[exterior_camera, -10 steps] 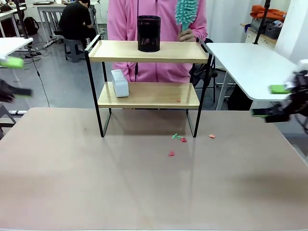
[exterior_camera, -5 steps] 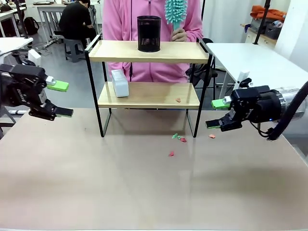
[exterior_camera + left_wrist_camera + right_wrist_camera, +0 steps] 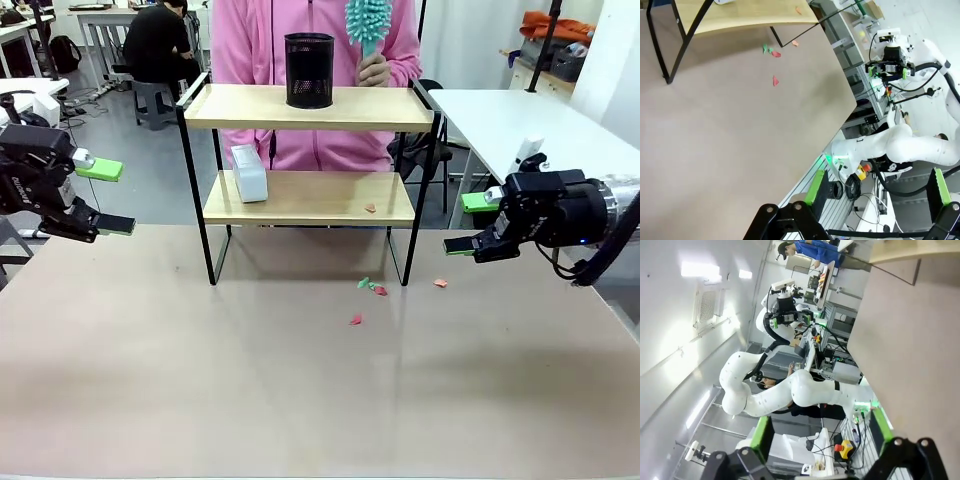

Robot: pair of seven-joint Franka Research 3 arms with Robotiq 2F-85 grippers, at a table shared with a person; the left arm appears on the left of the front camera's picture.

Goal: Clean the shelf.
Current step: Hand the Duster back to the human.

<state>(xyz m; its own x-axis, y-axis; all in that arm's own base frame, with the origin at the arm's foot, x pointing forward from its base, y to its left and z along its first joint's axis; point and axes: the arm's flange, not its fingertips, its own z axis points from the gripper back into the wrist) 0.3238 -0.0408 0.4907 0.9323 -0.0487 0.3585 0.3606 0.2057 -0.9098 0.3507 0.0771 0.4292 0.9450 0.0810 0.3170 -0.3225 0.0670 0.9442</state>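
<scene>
Two end effectors (image 3: 100, 197) (image 3: 472, 223) flanking shelf (image 3: 308, 108)

Probably a robotics lab: white worktables (image 3: 520, 115), another white robot arm (image 3: 785, 390), cabling, person seated at bench (image 3: 155, 40)

My left gripper (image 3: 105, 197) and right gripper (image 3: 472, 224) are black, blocky bodies, each with two fingers faced in bright green pads (image 3: 99, 169). A black cable (image 3: 606, 247) loops from my right wrist. My arm links (image 3: 910, 147) are glossy white, rounded castings with black joints.
</scene>
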